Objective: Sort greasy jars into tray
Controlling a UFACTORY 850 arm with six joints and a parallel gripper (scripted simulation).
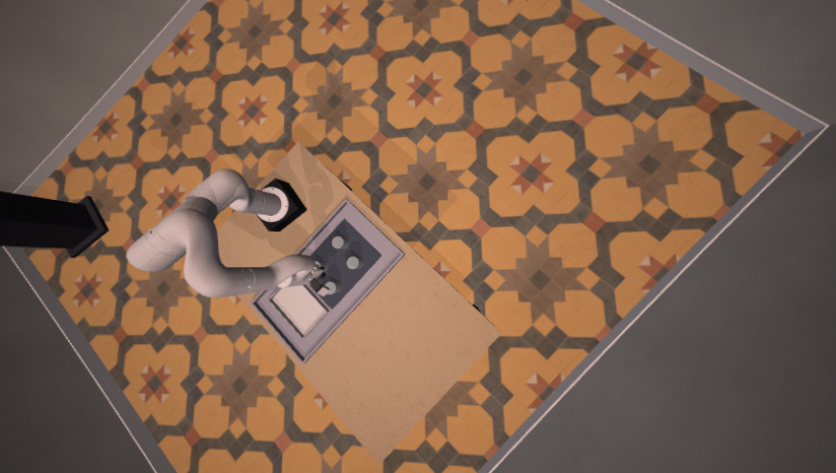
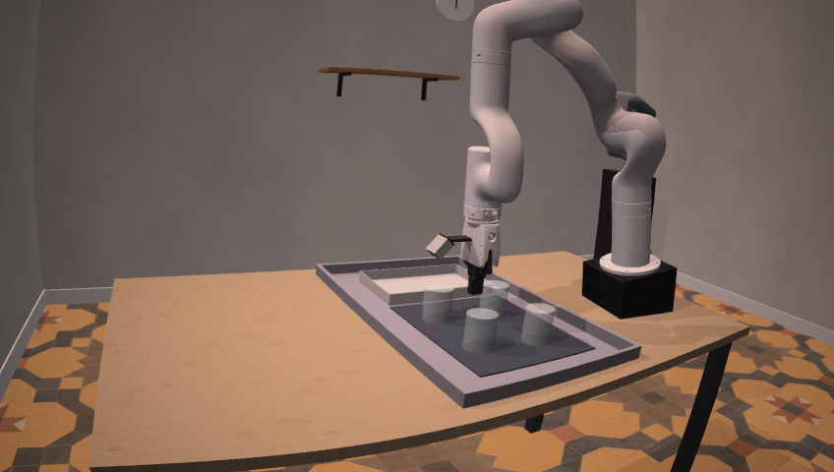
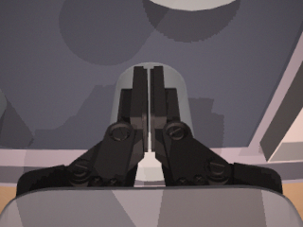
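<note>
Four pale glass jars stand upright on the dark mat. One jar stands beside the tray, on the side away from the robot base. Another jar stands nearer the base, mostly hidden by the arm in the top view. A third jar and a fourth jar stand farther from the tray. My gripper is shut and empty, low beside or over the second jar; contact cannot be told. The pale tray holds no jar.
The tray and mat lie on the grey steel top, which has a raised rim. It sits on a wooden table. The robot base stands beside it. The jars stand around my fingers.
</note>
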